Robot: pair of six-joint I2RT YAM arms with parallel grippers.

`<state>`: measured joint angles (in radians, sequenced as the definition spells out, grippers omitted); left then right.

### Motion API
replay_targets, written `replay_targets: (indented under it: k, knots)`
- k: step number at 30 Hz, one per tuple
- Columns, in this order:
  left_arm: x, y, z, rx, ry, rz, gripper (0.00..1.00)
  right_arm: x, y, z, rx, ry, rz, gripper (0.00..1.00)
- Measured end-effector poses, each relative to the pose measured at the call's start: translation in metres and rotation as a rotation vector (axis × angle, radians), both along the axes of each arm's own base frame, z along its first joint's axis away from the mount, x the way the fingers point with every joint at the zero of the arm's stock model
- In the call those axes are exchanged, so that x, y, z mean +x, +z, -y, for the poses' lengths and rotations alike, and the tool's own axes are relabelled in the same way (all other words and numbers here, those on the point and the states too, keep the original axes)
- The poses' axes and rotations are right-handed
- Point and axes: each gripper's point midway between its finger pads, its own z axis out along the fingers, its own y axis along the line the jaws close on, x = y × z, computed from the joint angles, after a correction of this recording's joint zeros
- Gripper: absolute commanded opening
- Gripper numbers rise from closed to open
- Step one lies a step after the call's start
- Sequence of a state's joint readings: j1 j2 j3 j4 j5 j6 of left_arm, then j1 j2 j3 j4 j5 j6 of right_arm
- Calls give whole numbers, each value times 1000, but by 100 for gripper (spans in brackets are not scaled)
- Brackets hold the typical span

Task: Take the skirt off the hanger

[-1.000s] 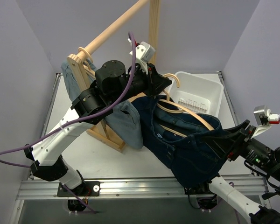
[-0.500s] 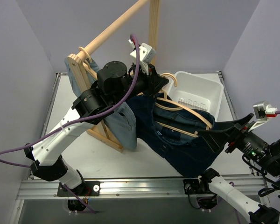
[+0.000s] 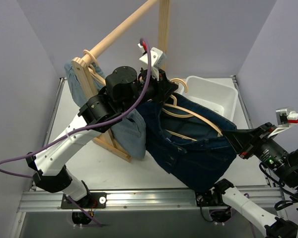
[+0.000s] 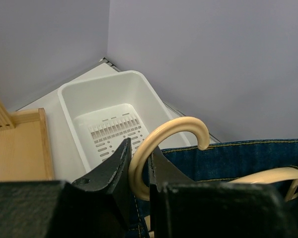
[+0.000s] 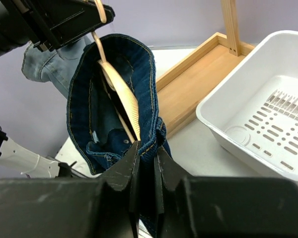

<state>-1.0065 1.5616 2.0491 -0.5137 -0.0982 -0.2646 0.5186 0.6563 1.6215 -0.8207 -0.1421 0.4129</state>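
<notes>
The dark blue denim skirt (image 3: 193, 148) hangs stretched in the air above the white table (image 3: 102, 166), strung between the two arms and not yet off the pale wooden hanger (image 3: 191, 115), whose curved shoulders sit inside its open waistband. Nearest, the right gripper (image 5: 146, 151) has its fingers clenched on a fold of the waistband hem, just where the tip of the hanger's arm meets the cloth in the right wrist view. From there the waist opens into a long loop of double-stitched denim. This is soft but thick, fairly weighty cloth: it sags and drapes, will not slip easily through a firm pinch, and cannot be harmed by pulling. The seamed waistband is the sound place to hold, since it is the stiffest edge and the part that must clear the hanger's ends. Farther back, the left gripper (image 4: 139, 163) grips the neck of the hanger's rounded hook (image 4: 171, 136) between its fingers, holding the hanger up against the pull. Beyond it stand the white perforated plastic bin (image 4: 109, 116), a light blue denim garment (image 3: 131, 131) and the wooden clothes rack (image 3: 121, 29) at the back.
</notes>
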Motion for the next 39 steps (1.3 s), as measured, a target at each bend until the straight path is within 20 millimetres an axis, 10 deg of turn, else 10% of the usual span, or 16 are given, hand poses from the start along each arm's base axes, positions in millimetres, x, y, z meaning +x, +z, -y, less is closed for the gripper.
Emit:
replay_targets:
  k: [13, 29, 39]
  knots:
    - [-1, 0, -10, -35, 39, 28, 2, -3, -19, 34, 20, -183, -80, 0]
    - [-5, 52, -49, -174, 143, 127, 2, -24, -41, 62, 71, -295, -172, 0]
    - [-10, 59, -47, -223, 117, 109, 2, -18, -54, 49, 106, -260, -176, 0]
